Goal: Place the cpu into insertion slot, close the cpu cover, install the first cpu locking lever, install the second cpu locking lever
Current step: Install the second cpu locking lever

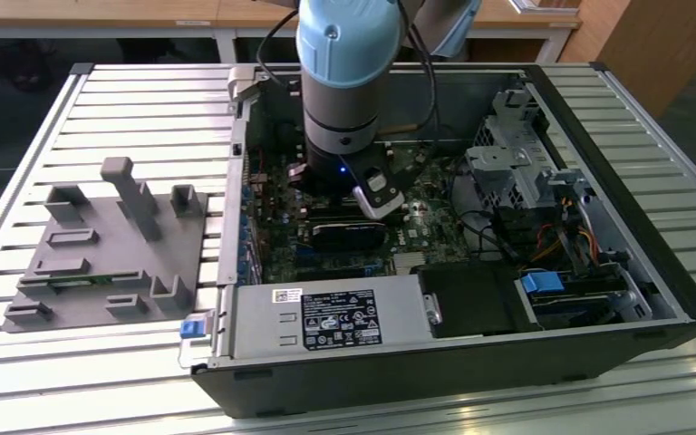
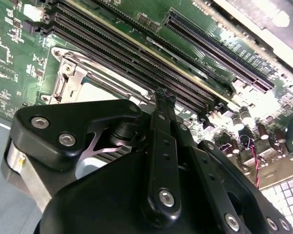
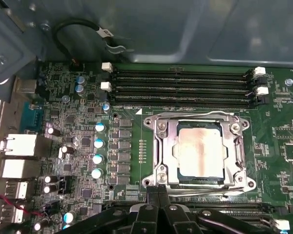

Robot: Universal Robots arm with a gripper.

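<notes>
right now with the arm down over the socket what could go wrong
The cpu already sits in the insertion slot with the cpu cover down over it, and the pincer is right at the cover's edge. Pressing off target could scrape the frame or shift the cover. The memory slots and the row of capacitors stand close beside the socket, so a sideways slip might hit them.

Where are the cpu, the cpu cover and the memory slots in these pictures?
cpu [image 3: 200, 152], first wrist view, middle of its pale metal face.
cpu cover [image 3: 238, 152], first wrist view, one side bar of the silver frame.
memory slots [image 3: 180, 89], first wrist view, middle of the long black rows.
</notes>
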